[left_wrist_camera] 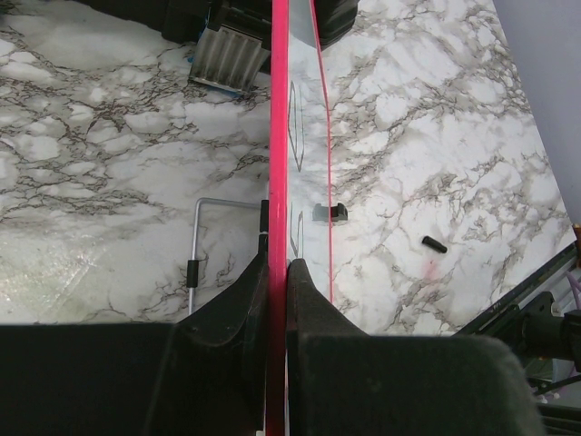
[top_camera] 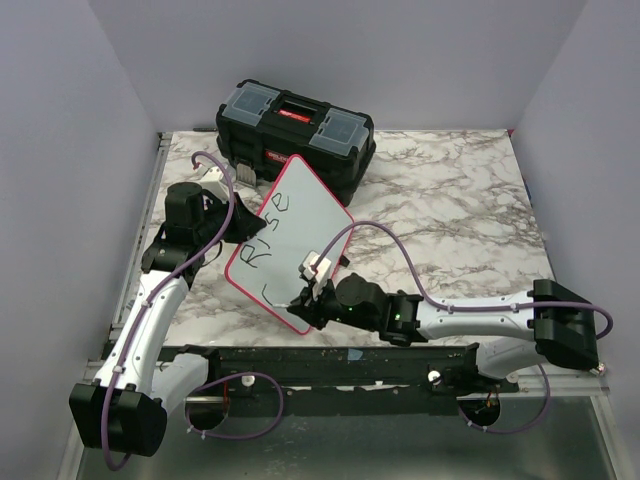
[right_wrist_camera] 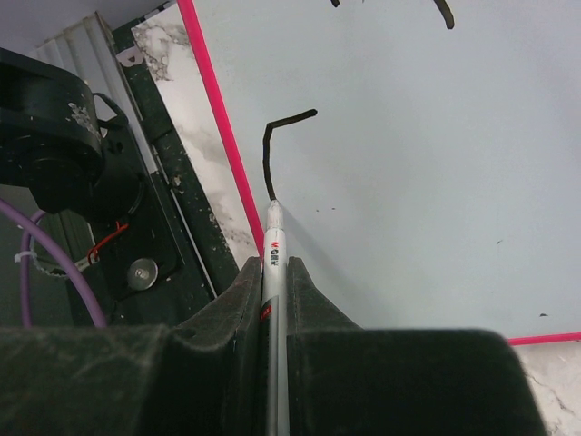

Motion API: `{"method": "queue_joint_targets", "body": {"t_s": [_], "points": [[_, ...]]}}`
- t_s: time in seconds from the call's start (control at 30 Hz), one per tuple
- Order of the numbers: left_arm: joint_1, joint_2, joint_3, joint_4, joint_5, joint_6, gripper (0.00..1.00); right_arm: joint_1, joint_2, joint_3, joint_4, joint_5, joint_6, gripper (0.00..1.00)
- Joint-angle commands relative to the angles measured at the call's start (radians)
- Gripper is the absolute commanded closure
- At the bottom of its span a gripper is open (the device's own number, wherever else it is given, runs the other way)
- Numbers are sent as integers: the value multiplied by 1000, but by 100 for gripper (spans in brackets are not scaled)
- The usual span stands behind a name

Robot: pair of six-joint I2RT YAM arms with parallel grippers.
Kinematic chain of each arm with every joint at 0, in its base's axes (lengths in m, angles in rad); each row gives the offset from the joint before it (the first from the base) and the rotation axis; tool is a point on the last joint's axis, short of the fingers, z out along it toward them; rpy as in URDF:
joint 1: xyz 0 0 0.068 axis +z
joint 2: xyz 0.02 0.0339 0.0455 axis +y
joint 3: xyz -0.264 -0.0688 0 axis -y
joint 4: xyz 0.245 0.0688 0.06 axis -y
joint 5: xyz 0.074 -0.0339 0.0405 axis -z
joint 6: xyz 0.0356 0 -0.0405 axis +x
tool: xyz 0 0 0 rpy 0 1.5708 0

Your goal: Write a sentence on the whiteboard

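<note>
The whiteboard (top_camera: 312,212), white with a pink-red rim, stands tilted on the marble table in front of the toolbox. My left gripper (top_camera: 243,216) is shut on its left rim; in the left wrist view the rim (left_wrist_camera: 277,136) runs edge-on between the closed jaws of that gripper (left_wrist_camera: 277,272). The sentence (top_camera: 272,228) reads "Rise", with one curved stroke below it (right_wrist_camera: 270,145). My right gripper (top_camera: 303,303) is shut on a thin silver marker (right_wrist_camera: 272,243), whose tip touches the board face (right_wrist_camera: 408,182) at the end of that stroke, near the lower rim.
A black toolbox (top_camera: 296,125) stands at the back behind the board. A grey ribbed latch hangs open on its front. A thin wire stand (left_wrist_camera: 195,245), a small grey clip (left_wrist_camera: 329,213) and a black cap (left_wrist_camera: 434,243) lie on the table (top_camera: 450,210).
</note>
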Motion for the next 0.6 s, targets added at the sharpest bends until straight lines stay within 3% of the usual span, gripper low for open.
{"method": "queue_joint_targets", "body": {"t_s": [0.0, 0.57], "points": [[-21, 3, 9, -25, -40, 89, 100, 8, 3, -18, -38, 73, 6, 99], [-27, 2, 8, -26, -41, 90, 100, 7, 43, 57, -80, 214, 5, 99]]}}
